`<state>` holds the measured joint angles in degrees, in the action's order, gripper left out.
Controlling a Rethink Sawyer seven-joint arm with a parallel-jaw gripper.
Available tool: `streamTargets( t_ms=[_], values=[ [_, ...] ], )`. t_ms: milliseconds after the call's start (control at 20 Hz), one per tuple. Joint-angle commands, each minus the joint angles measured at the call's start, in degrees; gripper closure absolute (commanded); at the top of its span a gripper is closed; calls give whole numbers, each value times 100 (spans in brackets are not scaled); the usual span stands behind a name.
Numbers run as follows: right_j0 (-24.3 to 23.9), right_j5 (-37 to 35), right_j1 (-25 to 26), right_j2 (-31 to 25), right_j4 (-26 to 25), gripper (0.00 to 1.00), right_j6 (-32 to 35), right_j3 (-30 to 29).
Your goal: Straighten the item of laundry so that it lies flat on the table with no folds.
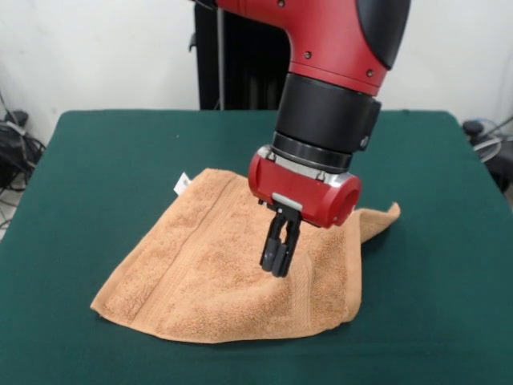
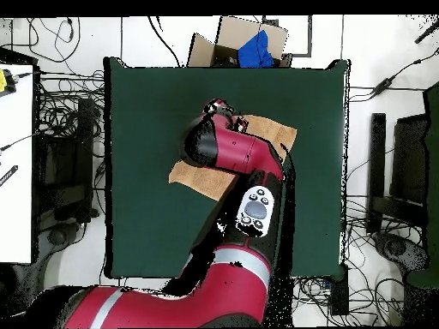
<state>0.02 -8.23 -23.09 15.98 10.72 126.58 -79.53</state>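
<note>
The item of laundry (image 1: 216, 273), an orange-tan terry towel, lies on the green table (image 1: 104, 160) a little left of centre. Its right edge is folded over, and one corner (image 1: 383, 218) pokes out to the right from under the fold. A small white tag (image 1: 182, 184) shows at the far left corner. My gripper (image 1: 277, 269) points down over the towel's middle, shut, with nothing visibly pinched; I cannot tell if the tips touch the cloth. In the overhead view the red arm (image 2: 233, 156) covers most of the towel (image 2: 276, 134), and the table (image 2: 146, 128) shows all round it.
A cardboard box (image 2: 225, 43) holding something blue (image 2: 255, 50) sits just beyond one table edge. Cables and dark equipment (image 2: 394, 171) lie on the floor on both sides. A white desk (image 2: 15, 154) stands at the left. A black stand (image 1: 240, 64) rises behind the table.
</note>
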Motion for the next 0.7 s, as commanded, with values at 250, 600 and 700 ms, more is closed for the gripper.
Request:
streamTargets(
  t_ms=[250, 600, 700],
  values=[
    [3, -145, 70, -813, -302, 100, 323, -464],
    [-12, -203, 41, -833, -308, 100, 285, -439],
    [-34, -230, 20, -842, -327, 100, 253, -441]
  ],
)
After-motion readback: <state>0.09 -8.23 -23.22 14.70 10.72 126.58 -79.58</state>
